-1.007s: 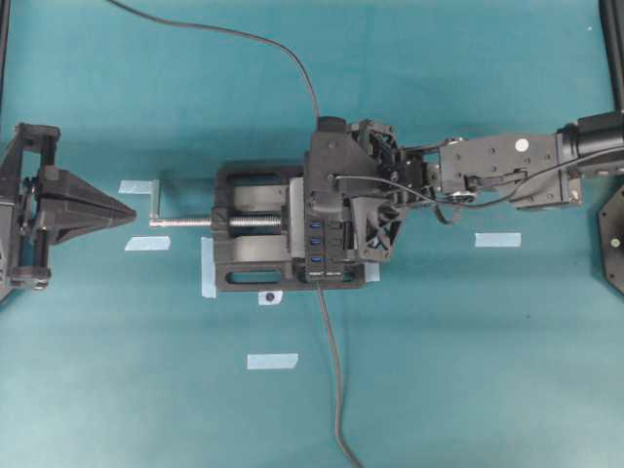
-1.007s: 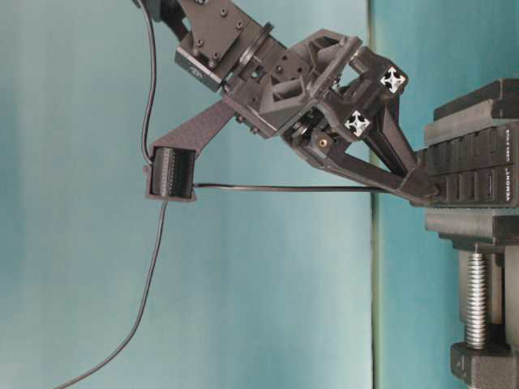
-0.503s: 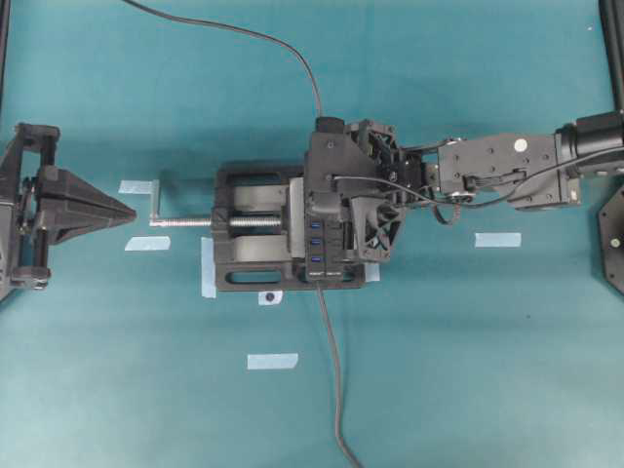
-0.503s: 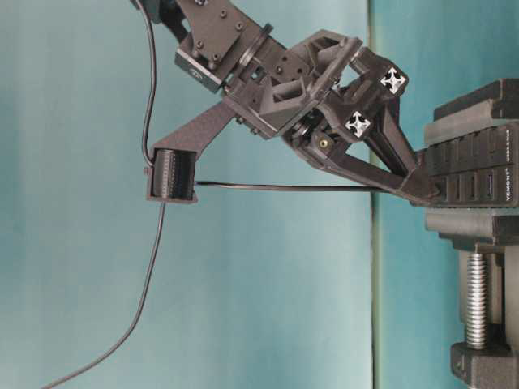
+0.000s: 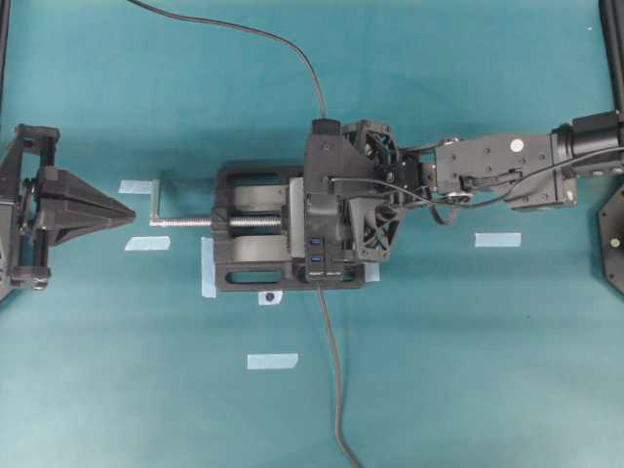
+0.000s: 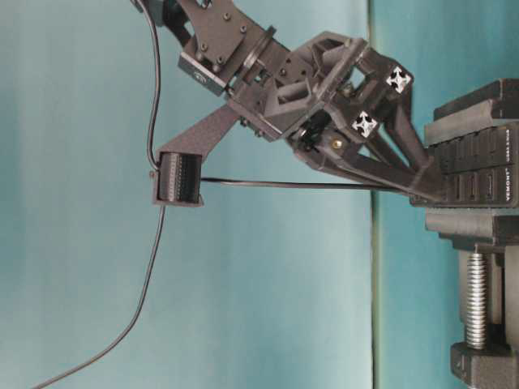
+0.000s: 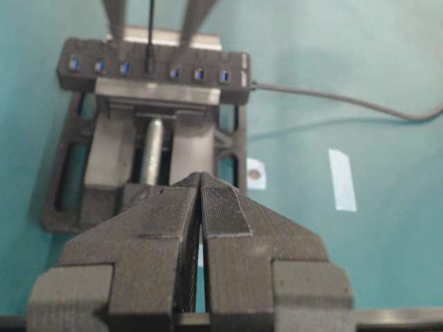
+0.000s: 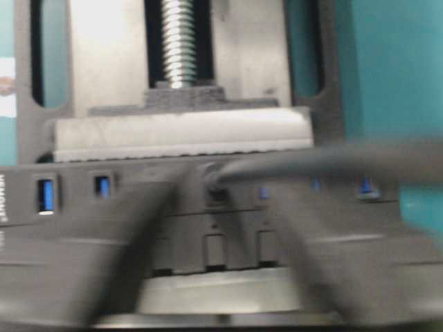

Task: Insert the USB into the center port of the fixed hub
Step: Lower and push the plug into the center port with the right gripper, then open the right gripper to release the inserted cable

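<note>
Overhead, the right tool covers the long black fixed hub; from the left wrist, the small black USB sits in the center port between spread fingers, so retreat straight; left tool together.

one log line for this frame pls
USB: seated in center port | fixed hub: in vise | right claw: open, straddling plug | left claw: shut, idle

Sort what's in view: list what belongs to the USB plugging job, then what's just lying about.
Job:
the USB, seated in the center port
the fixed hub
right gripper, jaws spread either side of the plug

Lying about:
vise holding the hub
blue tape strips
left gripper, jaws closed, empty
</note>
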Controlling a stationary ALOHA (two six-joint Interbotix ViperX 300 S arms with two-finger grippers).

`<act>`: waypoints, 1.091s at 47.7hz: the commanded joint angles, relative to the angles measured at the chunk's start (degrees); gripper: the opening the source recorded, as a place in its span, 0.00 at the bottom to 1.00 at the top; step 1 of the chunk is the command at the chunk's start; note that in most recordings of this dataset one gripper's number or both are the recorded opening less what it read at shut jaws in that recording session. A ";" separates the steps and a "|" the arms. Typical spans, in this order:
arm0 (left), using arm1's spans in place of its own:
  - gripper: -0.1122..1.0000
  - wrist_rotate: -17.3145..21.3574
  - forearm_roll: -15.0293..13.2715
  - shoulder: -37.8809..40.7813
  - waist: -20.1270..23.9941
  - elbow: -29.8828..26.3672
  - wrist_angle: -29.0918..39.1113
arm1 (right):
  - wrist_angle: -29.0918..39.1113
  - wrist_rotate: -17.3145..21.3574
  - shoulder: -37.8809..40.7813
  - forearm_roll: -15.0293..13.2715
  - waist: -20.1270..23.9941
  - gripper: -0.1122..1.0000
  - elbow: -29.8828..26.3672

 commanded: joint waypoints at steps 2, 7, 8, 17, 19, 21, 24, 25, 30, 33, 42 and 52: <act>0.10 0.09 0.00 0.26 0.00 -0.70 -0.44 | -0.09 0.53 -1.67 0.18 0.18 0.86 -2.11; 0.10 0.00 0.00 0.18 0.00 -0.53 -0.53 | 0.09 0.44 -1.67 0.18 0.18 0.84 -2.46; 0.10 0.00 0.00 0.26 0.00 -0.53 -0.53 | 0.09 0.44 -1.67 0.18 0.18 0.83 -2.46; 0.10 0.00 0.00 0.26 0.00 -0.53 -0.53 | 0.88 0.44 -1.67 0.18 0.18 0.83 -2.11; 0.10 0.00 0.09 0.26 0.00 -0.53 -0.53 | 1.14 0.44 -1.67 0.18 0.18 0.83 -2.11; 0.10 0.00 0.00 0.26 0.00 -0.62 -0.53 | 1.32 0.44 -1.67 0.18 0.18 0.83 -2.11; 0.10 0.00 0.09 0.26 0.00 -0.53 -0.53 | 1.41 0.44 -1.58 0.18 0.18 0.83 -2.02; 0.10 0.00 0.09 0.26 0.00 -0.53 -0.53 | 1.41 0.44 -1.58 0.18 0.18 0.83 -2.02; 0.10 0.00 0.09 0.26 0.00 -0.53 -0.53 | 1.41 0.44 -1.58 0.18 0.18 0.83 -2.02; 0.10 0.00 0.00 0.26 0.00 -0.53 -0.53 | 1.41 0.44 -1.58 0.18 0.18 0.82 -2.02; 0.10 -0.09 0.09 0.26 0.00 -0.62 -0.53 | 1.49 0.44 -1.58 0.18 0.18 0.82 -1.93; 0.10 -0.09 0.09 0.26 0.00 -0.62 -0.62 | 1.41 0.44 -1.85 0.18 0.18 0.82 -1.58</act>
